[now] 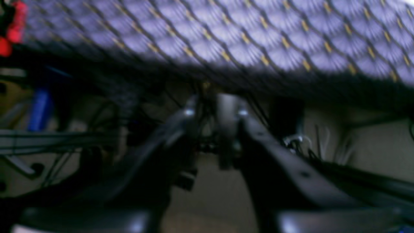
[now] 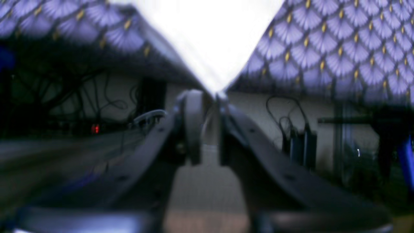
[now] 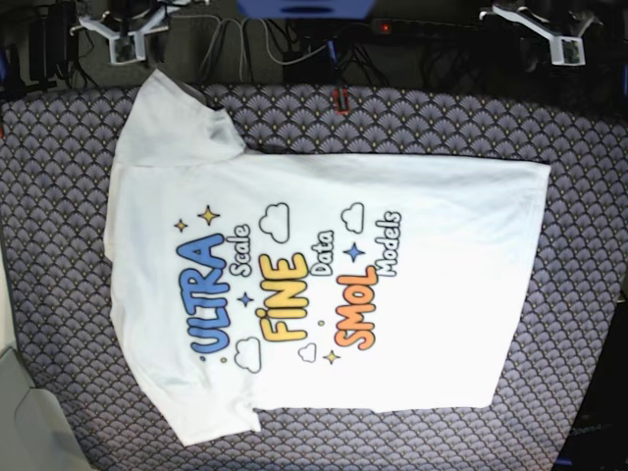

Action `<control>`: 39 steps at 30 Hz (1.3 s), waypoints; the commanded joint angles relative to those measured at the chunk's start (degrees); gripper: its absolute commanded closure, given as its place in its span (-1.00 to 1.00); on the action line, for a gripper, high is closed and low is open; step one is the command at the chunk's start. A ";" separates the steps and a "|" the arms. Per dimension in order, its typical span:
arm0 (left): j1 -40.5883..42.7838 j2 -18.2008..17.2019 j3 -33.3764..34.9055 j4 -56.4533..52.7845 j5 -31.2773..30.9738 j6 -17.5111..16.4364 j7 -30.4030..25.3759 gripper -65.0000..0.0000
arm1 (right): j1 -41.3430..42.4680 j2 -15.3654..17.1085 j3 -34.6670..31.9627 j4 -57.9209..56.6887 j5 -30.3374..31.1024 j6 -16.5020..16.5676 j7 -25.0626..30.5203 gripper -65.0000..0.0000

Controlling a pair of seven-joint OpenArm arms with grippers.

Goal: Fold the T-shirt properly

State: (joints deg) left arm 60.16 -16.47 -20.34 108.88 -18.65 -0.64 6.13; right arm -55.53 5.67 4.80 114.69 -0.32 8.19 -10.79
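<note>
The white T-shirt (image 3: pixel 324 285) lies flat and spread out on the purple scale-patterned table cover (image 3: pixel 59 196), print side up. Its sleeves are at the left and its hem at the right. In the base view both grippers sit beyond the far table edge, apart from the shirt: my right gripper (image 3: pixel 123 44) at top left, my left gripper (image 3: pixel 554 39) at top right. In the right wrist view my right gripper (image 2: pixel 208 97) looks shut and empty, with a corner of the shirt (image 2: pixel 207 38) ahead of it. In the blurred left wrist view my left gripper (image 1: pixel 215 110) looks shut and empty.
Cables and a power strip with a red light (image 3: pixel 385 27) lie behind the far edge of the table. A grey surface (image 3: pixel 20 412) shows at the lower left. The patterned cover (image 1: pixel 258 32) fills the top of both wrist views (image 2: pixel 339 48).
</note>
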 commanded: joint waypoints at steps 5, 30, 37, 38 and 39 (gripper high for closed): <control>-3.41 -0.37 -1.16 0.44 -0.20 -0.28 -1.08 0.13 | 6.08 0.00 0.35 0.69 0.10 9.27 -4.91 0.27; -10.80 -0.10 -0.98 0.53 -0.47 -0.28 8.59 0.13 | 24.45 -1.32 18.81 -12.14 0.10 22.98 -15.81 0.25; -14.32 2.71 -1.24 0.88 -0.38 -0.37 15.80 0.14 | 24.36 -1.58 18.46 -13.82 0.19 23.07 -15.81 0.25; -14.32 2.97 -1.24 0.88 -0.38 -0.37 15.72 0.14 | 24.36 -1.94 18.28 -14.17 0.19 23.07 -15.81 0.25; -14.40 2.97 -1.24 0.88 -0.20 -0.37 15.72 0.14 | 24.27 -2.20 17.93 -14.17 0.19 23.07 -15.81 0.25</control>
State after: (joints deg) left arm 45.36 -13.15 -21.23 108.77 -18.92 -1.06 23.16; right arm -30.89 3.49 22.96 100.07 -0.25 30.81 -26.17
